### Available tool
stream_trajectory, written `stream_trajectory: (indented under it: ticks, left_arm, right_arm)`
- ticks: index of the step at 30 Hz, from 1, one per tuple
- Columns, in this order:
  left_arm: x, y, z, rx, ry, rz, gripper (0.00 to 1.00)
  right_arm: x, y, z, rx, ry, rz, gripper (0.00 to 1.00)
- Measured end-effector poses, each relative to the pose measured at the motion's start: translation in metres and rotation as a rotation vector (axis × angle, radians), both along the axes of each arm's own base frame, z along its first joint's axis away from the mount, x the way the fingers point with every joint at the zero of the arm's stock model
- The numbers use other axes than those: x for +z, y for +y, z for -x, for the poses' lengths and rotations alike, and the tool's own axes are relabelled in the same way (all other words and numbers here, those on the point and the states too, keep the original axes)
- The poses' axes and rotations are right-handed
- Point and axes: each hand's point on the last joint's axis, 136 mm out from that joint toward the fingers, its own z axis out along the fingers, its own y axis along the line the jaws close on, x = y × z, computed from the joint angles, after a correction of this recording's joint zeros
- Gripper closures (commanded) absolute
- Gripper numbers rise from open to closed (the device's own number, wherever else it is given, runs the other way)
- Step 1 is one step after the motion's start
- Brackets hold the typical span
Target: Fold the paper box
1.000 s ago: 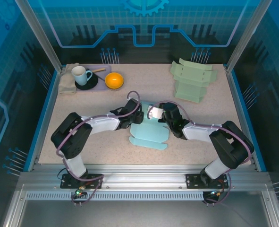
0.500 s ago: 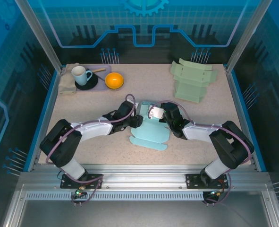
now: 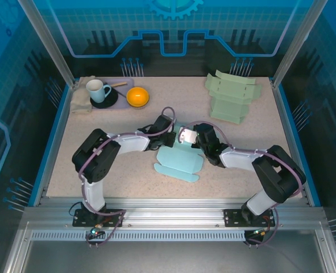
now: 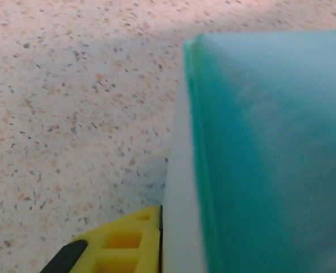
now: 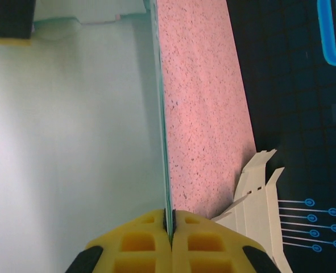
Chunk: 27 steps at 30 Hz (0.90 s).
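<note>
Arms bent inward | right pincer [image 5: 169, 224] clamps paper box [image 3: 179, 162] edge | left pincer [image 3: 168, 138]: cannot tell

From my end: tabletop [image 3: 116, 122] is pinkish-beige w/ dark speckles, stone look, w/ a blue rim [image 3: 54, 142] down the left & right sides. Ribbed alu rail [image 3: 168, 219] runs across the near edge. Two slanted alu posts [image 3: 45, 42] rise from the back corners. Back wall [image 3: 173, 28] & side panels [image 3: 8, 142] are blue w/ printed gear & circuit-line graphics. Light is even, shadows soft.
</note>
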Motion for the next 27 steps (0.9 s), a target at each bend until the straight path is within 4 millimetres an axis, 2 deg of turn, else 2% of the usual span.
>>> stream_trajectory:
  ticks: [4, 10, 16, 18, 23, 27]
  left_arm:
    - [0.000, 0.005, -0.004, 0.076, -0.007, -0.098, 1.00]
    - [0.000, 0.013, -0.003, 0.139, -0.013, -0.122, 0.98]
    - [0.000, 0.012, -0.002, 0.151, -0.001, -0.109, 0.82]
    - [0.002, 0.013, -0.003, 0.171, 0.008, -0.101, 0.74]
    - [0.009, 0.021, -0.004, 0.198, 0.032, -0.056, 0.59]
    - [0.019, 0.025, 0.003, 0.159, 0.051, -0.007, 0.53]
  right_arm:
    - [0.000, -0.001, -0.005, -0.029, -0.002, -0.006, 1.00]
    - [0.000, 0.006, -0.008, -0.028, 0.005, -0.037, 1.00]
    - [0.000, 0.006, -0.008, -0.041, 0.012, -0.058, 1.00]
    - [0.000, 0.006, -0.008, -0.049, 0.015, -0.066, 1.00]
    - [-0.001, 0.004, -0.008, -0.072, 0.023, -0.085, 1.00]
    - [-0.002, 0.004, -0.008, -0.078, 0.029, -0.100, 1.00]
